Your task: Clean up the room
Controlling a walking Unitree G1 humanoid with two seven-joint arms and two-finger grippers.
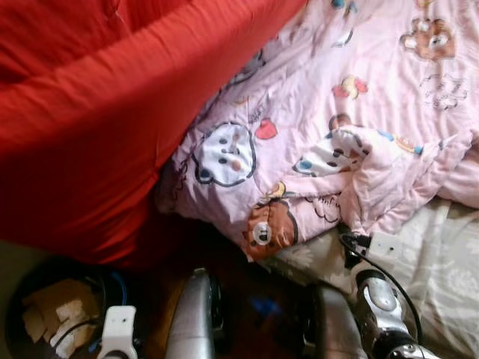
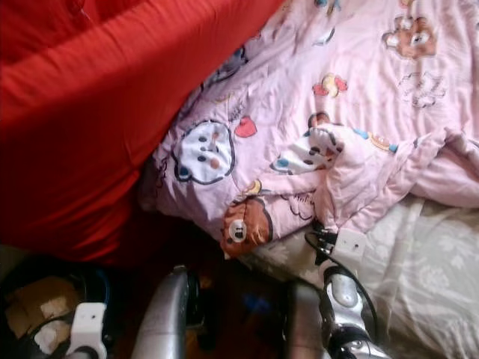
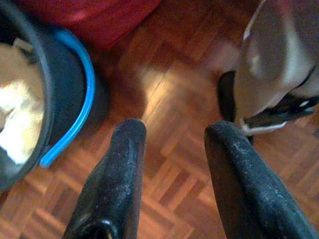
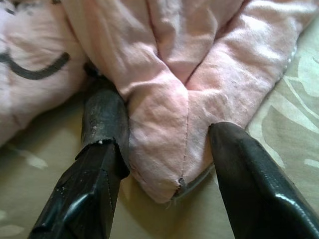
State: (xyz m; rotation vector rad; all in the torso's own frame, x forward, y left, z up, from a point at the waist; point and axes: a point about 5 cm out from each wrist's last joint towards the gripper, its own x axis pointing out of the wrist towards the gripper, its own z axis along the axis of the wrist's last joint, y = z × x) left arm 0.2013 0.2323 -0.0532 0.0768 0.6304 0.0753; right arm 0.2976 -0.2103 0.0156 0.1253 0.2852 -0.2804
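One pink quilt (image 1: pixel 352 112) lies rumpled on the bed (image 1: pixel 441 262); its corner sits between the right end effector's (image 4: pixel 167 149) spread fingers. Left end effector (image 3: pixel 172 144), apart, hangs above floor; one bin (image 3: pixel 60 104) at ten o'clock.

We see two silver arms at the bottom of the frame, a white bracket (image 1: pixel 118 329) lower left, a black cable (image 1: pixel 389 277) lower right, and scuffed, rounded matte-black fingers (image 3: pixel 122 169).

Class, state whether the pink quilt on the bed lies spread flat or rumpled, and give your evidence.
Rumpled. The quilt is bunched into folds near its lower edge, and one folded corner sits between the open fingers of the right end effector.
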